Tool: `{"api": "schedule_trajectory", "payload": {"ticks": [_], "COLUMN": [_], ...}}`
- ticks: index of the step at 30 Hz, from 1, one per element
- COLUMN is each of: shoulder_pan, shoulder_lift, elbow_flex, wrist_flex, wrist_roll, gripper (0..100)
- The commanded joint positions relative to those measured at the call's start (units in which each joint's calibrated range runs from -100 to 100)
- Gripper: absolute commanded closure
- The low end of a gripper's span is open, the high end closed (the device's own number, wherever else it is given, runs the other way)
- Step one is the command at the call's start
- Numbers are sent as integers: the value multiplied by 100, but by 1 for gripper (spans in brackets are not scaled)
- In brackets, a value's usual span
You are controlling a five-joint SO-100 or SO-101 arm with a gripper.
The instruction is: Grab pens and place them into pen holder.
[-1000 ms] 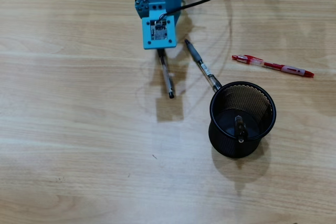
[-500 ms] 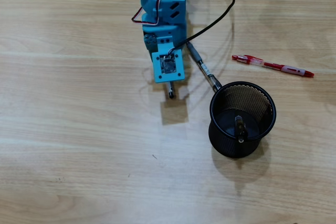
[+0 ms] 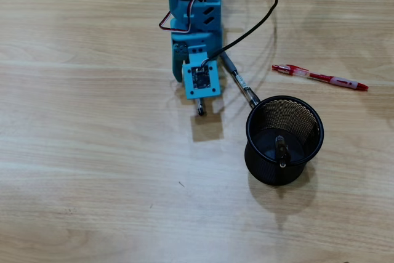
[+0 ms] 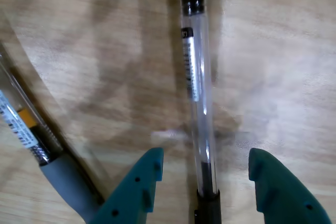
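Over the wooden table (image 3: 92, 152), blue arm (image 3: 194, 23) stretched down from the top edge in the overhead view. Gripper (image 4: 207, 169) spread wide, teal fingers (image 4: 139, 190) either side of the clear-barrelled pen (image 4: 197, 77), not touching it, nothing grasped. Just beside, left in the wrist view, the grey pen (image 4: 58, 174), its far end touching the pen holder (image 3: 284, 140). Black pen (image 3: 281, 150) standing inside the cup. Far right, well apart, the red pen (image 3: 320, 77) lying flat.

Blue arm outstretched, hand (image 4: 205, 174) pointing down, fingers spread.
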Motion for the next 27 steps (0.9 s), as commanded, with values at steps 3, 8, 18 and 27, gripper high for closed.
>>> {"api": "schedule_trajectory", "payload": {"ticks": [3,8,18,27], "shoulder_pan": [7,-66,-103,-94], "shoulder_lift": [140,319,310,-63], "elbow_flex": [122,421,683,674], "wrist_flex": [-137,-793,-1212,-1149], "wrist_roll": [-66,-202,-297,-276], "gripper": [81,81,96,98]}}
